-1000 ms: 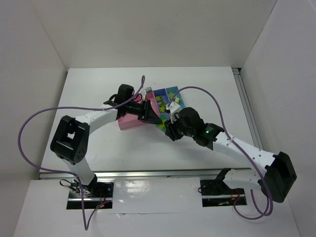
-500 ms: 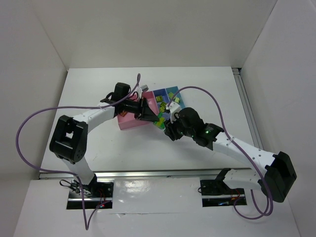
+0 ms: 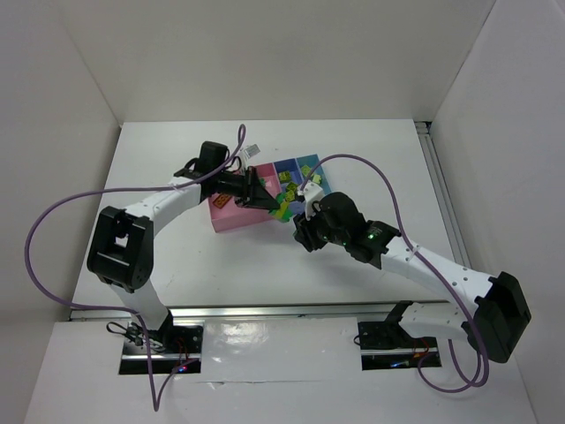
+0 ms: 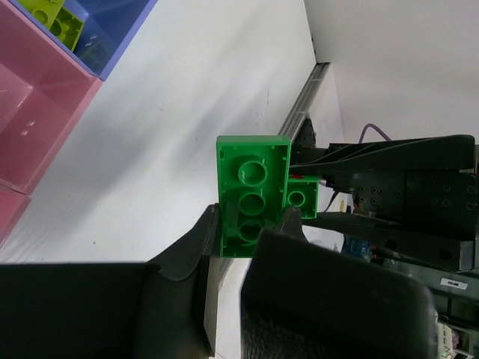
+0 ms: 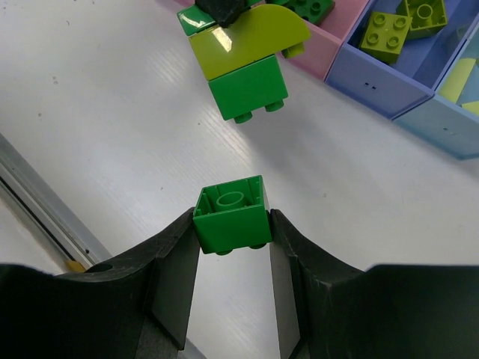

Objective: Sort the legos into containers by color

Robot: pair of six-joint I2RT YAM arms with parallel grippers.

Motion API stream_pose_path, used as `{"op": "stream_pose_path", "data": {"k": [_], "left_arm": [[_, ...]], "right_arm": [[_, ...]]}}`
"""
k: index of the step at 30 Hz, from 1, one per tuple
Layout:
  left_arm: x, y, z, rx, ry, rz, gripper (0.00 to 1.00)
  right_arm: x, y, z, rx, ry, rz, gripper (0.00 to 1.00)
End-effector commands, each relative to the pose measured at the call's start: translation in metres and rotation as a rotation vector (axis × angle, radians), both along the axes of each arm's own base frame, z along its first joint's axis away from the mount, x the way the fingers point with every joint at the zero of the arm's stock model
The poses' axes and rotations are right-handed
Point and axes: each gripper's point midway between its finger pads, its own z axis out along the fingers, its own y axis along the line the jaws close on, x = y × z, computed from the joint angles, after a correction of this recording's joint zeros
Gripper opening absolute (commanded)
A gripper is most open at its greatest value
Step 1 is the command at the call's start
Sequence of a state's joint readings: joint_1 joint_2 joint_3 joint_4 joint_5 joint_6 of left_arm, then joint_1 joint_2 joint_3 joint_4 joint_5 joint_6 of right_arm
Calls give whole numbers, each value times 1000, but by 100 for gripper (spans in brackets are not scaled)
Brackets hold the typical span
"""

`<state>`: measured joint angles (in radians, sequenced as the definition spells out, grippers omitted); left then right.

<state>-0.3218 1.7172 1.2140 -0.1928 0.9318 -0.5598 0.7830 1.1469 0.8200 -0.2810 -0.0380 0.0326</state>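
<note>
My left gripper (image 4: 251,224) is shut on a stack of legos, whose green underside (image 4: 253,187) faces its camera. In the right wrist view that stack (image 5: 243,60) hangs over the table: a dark green brick, a lime curved piece, a green brick. My right gripper (image 5: 233,217) is shut on a small green brick (image 5: 228,213), just below and apart from the stack. The containers tray (image 3: 231,219) lies behind both grippers, with lime bricks (image 5: 384,34) in the periwinkle compartment (image 5: 374,86). From above, the left gripper (image 3: 269,201) and the right gripper (image 3: 302,231) are close together.
Dark green bricks (image 5: 310,7) lie in the pink compartment (image 5: 329,56). A pale yellow piece (image 5: 458,78) lies in the light blue one (image 5: 449,127). A metal rail (image 3: 282,311) runs along the table's near edge. Purple cables (image 3: 53,221) loop off both arms.
My left arm has drawn back and to the left with its stack, widening the gap to the right gripper. The right arm has hardly moved.
</note>
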Motion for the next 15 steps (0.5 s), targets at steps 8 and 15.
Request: {"op": "stream_pose_path", "data": {"k": [8, 15], "left_arm": [[12, 9, 12, 50, -81, 20, 0], [14, 41, 7, 191, -95, 149, 0]], "right_arm": [[18, -18, -2, -57, -7, -181, 14], [44, 4, 22, -1, -46, -209, 14]]}}
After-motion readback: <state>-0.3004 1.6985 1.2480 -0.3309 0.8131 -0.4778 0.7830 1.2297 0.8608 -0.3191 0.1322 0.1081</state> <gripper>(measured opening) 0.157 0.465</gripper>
